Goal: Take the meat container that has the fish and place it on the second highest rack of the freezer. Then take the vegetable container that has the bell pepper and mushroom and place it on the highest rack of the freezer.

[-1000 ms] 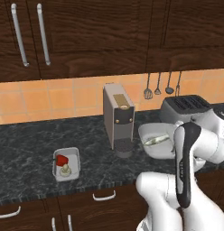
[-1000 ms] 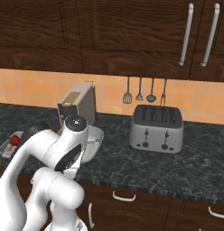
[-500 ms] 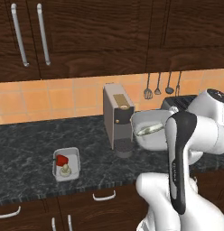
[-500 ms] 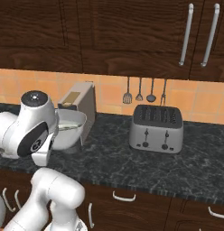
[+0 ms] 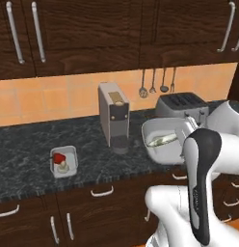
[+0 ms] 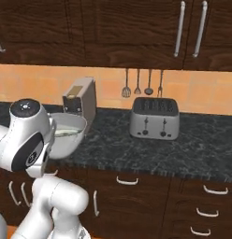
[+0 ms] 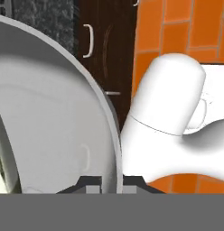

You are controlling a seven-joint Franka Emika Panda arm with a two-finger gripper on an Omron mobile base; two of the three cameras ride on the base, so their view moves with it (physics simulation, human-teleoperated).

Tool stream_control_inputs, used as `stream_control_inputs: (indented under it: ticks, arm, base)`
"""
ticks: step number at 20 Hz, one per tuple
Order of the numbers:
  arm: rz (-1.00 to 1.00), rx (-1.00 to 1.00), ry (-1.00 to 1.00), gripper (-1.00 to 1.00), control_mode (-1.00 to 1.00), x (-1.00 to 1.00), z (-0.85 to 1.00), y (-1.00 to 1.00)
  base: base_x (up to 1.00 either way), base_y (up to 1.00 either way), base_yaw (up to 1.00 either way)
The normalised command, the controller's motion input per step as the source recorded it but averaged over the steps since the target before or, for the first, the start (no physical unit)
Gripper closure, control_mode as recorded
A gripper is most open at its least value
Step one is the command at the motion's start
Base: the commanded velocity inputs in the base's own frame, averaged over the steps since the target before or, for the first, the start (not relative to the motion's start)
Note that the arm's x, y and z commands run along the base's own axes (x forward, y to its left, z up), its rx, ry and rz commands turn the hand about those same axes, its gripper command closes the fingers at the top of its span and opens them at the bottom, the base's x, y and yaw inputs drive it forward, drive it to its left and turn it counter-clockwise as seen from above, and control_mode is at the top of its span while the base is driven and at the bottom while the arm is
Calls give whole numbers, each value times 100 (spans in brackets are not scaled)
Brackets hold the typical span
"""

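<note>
The meat container [image 5: 160, 137] is a pale bowl-like tub held up above the counter's front edge, with the slim fish [image 5: 161, 141] lying in it. My gripper [image 5: 183, 136] is shut on its right rim; in the hand view the gripper [image 7: 112, 182] clamps the container's curved rim [image 7: 102, 117]. From the right side the container [image 6: 67, 136] and fish [image 6: 66, 133] sit just beside my arm's big joint. The vegetable container [image 5: 64, 161] rests on the counter to the left, holding the red bell pepper [image 5: 59, 157] and the mushroom [image 5: 63, 168]. The freezer is out of view.
A coffee machine [image 5: 114, 120] stands just behind the held container, and a toaster [image 6: 154, 118] sits farther right. Utensils [image 6: 142, 84] hang on the orange backsplash. Dark wall cabinets [image 5: 92, 29] hang above and drawers [image 6: 136, 196] run below the black counter [image 5: 25, 144].
The arm still holds the fish container off the counter toward its front edge. The whole picture has shifted slightly, so the base has moved. The vegetable container stays put.
</note>
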Motion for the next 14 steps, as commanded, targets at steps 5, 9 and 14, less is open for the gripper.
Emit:
stream_control_inputs:
  ticks: [5, 9, 14]
  arm:
    - [0, 0, 0, 100, 100, 0, 0, 0]
    - [0, 0, 0, 100, 100, 0, 0, 0]
    - [0, 0, 0, 100, 100, 0, 0, 0]
  base:
    - [-66, 17, -50]
    - [-33, 20, -83]
    - [-34, 2, -91]
